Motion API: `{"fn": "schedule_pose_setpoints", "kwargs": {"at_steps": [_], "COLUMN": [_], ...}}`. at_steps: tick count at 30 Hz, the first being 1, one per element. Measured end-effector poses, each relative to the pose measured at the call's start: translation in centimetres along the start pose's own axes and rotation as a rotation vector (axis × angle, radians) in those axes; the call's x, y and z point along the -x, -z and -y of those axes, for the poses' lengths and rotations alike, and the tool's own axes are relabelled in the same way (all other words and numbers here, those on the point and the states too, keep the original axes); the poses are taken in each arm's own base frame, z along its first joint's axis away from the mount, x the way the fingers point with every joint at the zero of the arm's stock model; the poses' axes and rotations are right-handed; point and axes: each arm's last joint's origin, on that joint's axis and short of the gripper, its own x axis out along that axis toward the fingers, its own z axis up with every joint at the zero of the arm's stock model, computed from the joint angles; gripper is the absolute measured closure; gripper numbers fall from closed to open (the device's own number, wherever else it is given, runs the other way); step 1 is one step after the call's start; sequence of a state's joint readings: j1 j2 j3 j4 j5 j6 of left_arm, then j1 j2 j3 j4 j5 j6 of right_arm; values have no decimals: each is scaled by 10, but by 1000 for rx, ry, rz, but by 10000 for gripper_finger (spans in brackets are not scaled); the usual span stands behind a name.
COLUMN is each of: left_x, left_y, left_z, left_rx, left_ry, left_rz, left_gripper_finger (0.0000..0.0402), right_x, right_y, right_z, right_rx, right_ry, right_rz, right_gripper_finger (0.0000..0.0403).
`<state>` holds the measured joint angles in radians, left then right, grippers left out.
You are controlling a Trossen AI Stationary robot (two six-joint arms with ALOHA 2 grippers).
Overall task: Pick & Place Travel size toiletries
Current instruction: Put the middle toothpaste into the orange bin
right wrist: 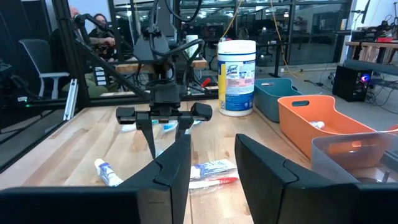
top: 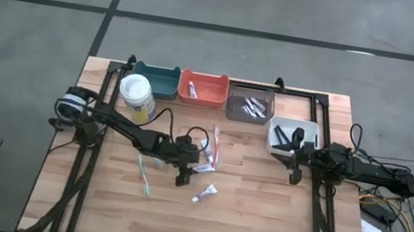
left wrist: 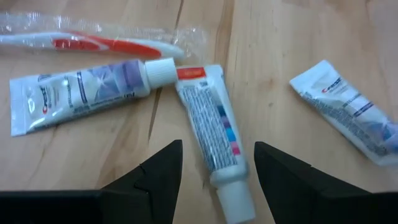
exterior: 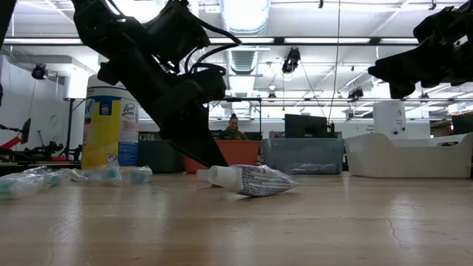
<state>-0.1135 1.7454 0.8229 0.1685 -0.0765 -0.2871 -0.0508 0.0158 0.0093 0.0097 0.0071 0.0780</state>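
Three small white toothpaste tubes and wrapped toothbrushes lie flat on the wooden table. My left gripper (left wrist: 217,168) is open and slants down over one tube (left wrist: 208,124). Its fingers stand on either side of that tube's white cap end (left wrist: 235,198) without touching it. A second tube (left wrist: 81,93) and a red-and-white toothbrush in clear wrap (left wrist: 106,40) lie just beyond, and a third tube (left wrist: 348,112) lies off to one side. A teal toothbrush (top: 145,174) lies near the left arm. My right gripper (right wrist: 211,162) waits open and level beside the white bin (top: 292,134).
Along the table's far edge stand a teal bin (top: 154,79), an orange bin (top: 203,87) and a grey bin (top: 248,106) with white and silvery pieces in it. A wipes canister (top: 137,97) stands behind the left arm. Bare wood lies toward the near edge.
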Motion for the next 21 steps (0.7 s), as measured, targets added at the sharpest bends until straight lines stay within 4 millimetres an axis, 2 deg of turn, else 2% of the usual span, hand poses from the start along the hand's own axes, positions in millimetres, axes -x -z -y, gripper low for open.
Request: {"fn": "schedule_pose_setpoints", "kwargs": {"at_steps": [9, 21], "left_x": [-15, -16], "left_y": [9, 7], "left_z": [4, 3], "left_rx": [-53, -120], "left_ry": [-8, -117], "left_rz": [-29, 7], "left_gripper_finger": [197, 208], "right_x": [0, 0], "right_y": [0, 0], "right_z": [0, 0], "right_rx": [0, 2], "right_ry": [-1, 0], "right_rz": [1, 0], "right_gripper_finger": [281, 275]}}
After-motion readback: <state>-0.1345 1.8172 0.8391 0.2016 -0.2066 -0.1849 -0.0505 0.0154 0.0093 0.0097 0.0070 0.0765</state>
